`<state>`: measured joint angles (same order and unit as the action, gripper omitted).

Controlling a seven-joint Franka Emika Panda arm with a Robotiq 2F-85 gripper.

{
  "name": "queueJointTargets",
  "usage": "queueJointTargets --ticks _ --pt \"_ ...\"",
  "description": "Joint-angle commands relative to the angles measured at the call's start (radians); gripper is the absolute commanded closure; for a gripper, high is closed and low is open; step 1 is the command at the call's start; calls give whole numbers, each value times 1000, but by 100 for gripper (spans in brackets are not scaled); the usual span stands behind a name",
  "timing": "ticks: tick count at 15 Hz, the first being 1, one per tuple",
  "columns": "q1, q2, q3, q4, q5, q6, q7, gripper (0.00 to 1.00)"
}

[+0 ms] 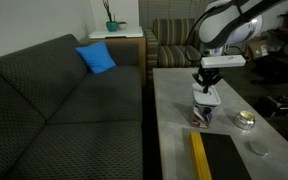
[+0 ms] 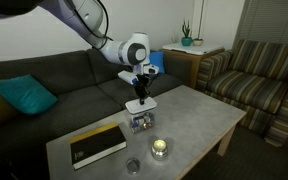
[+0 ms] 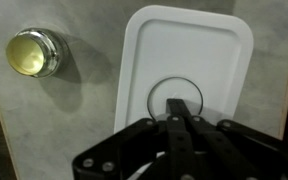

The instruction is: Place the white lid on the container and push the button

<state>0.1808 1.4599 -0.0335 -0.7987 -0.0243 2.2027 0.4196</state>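
While the arm reaches down over the grey table (image 2: 199, 112), its gripper (image 2: 139, 88) points straight down just above the white lid (image 2: 140, 104). The lid lies level over the container (image 2: 140, 123), which stands on the table in front of the dark sofa (image 2: 74, 85). From where I stand, in both exterior views the lid looks to be touching the container's top, though I cannot tell whether it is fully seated. In the wrist view the lid fills the middle and hides the container beneath it. The gripper is drawn narrow there, its tips nearly together over a round ring (image 3: 174, 98) in the lid's middle; whether it pinches anything I cannot tell. A small round yellowish tin (image 3: 34, 52) stands near the lid, apart from it. Towards the table's end lie a small grey disc (image 2: 133, 165) and a black book with a yellow edge (image 2: 96, 145).
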Motion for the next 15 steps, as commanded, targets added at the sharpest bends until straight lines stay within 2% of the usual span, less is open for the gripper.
queueJointTargets --ticks 1,9,15 --pt "0 -38 -22 -47 -28 -44 -22 100" --pt "-18 -101 13 -105 -22 -12 -147 100" --pt "-14 -197 13 -223 -23 59 -165 100"
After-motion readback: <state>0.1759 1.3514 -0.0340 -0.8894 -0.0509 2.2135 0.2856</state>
